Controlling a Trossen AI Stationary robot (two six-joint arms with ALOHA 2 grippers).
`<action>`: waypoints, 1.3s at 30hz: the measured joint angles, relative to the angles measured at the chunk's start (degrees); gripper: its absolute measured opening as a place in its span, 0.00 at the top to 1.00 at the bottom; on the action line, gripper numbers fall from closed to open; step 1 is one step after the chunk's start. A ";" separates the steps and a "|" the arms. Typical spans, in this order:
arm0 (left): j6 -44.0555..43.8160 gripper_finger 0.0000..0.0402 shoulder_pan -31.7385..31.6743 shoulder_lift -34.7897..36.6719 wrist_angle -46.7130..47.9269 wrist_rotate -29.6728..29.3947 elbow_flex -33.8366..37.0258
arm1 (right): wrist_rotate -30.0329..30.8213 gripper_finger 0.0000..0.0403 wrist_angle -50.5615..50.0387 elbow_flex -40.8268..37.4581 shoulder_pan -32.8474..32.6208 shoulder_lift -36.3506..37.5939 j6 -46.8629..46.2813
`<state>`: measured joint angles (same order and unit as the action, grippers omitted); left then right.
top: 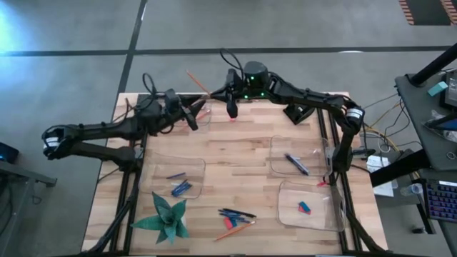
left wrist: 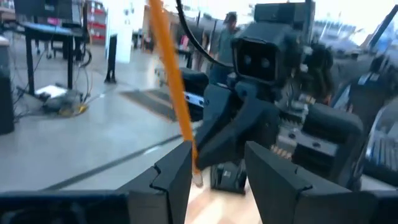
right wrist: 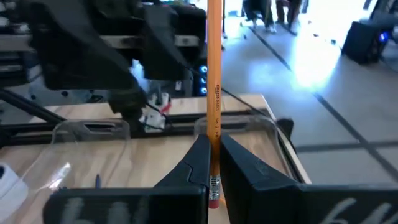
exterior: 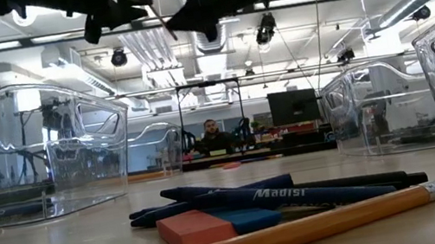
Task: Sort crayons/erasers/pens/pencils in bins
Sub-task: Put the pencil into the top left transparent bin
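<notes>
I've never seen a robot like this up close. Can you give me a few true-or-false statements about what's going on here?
1. The right hand is shut on an orange pencil. True.
2. The green paper star lies inside a bin. False: it lies on the bare table, near the front left corner.
3. A bin at the front right holds erasers. True.
4. Everything is already sorted into bins. False: some pens lie loose on the table near the front edge.
</notes>
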<state>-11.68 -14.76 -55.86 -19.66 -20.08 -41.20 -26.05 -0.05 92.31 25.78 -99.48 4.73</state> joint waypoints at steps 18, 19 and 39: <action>-3.04 0.45 -0.02 -0.18 -1.69 0.57 -1.32 | -4.25 0.97 -1.04 3.19 -2.09 0.00 -0.19; -3.04 0.45 -0.02 -0.43 -2.76 0.63 -1.32 | -4.44 0.97 -1.19 3.19 -2.21 0.00 -0.16; -2.95 0.97 -0.07 -2.46 -10.07 3.19 -1.08 | -4.50 0.97 -1.89 3.10 -2.90 0.00 0.33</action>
<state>-14.63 -14.83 -58.33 -29.74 -16.88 -42.28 -30.55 -1.94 95.42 22.87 -99.48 5.06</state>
